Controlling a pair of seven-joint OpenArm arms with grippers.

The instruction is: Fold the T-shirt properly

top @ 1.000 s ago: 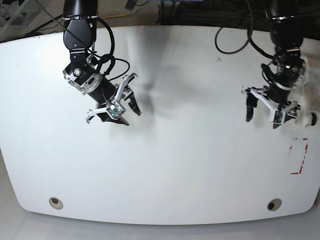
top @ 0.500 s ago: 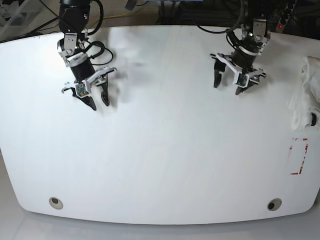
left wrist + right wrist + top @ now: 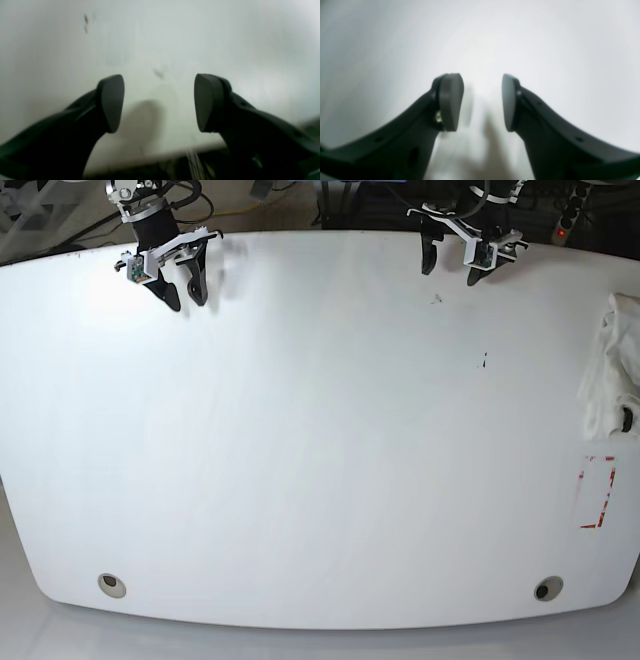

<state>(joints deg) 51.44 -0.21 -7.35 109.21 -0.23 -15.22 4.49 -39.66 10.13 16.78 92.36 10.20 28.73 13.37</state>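
Observation:
The T-shirt (image 3: 613, 365) lies as a crumpled white heap at the table's right edge in the base view, partly cut off by the frame. My left gripper (image 3: 452, 265) hangs open over the table's far edge at the upper right, well away from the T-shirt. In the left wrist view the left gripper (image 3: 160, 103) has nothing between its black fingers (image 3: 111, 102). My right gripper (image 3: 184, 290) stands open at the far left corner. In the right wrist view the right gripper (image 3: 482, 102) shows an empty gap above bare table.
The white table (image 3: 320, 440) has a round hole (image 3: 112, 584) near its front left and another hole (image 3: 547, 588) near its front right. A red marked rectangle (image 3: 597, 493) sits at the right edge. Cables and dark clutter lie beyond the far edge.
Both arms have pulled back from the middle of the table to its far edge. The left gripper has narrowed a little and left the T-shirt heap at the right edge.

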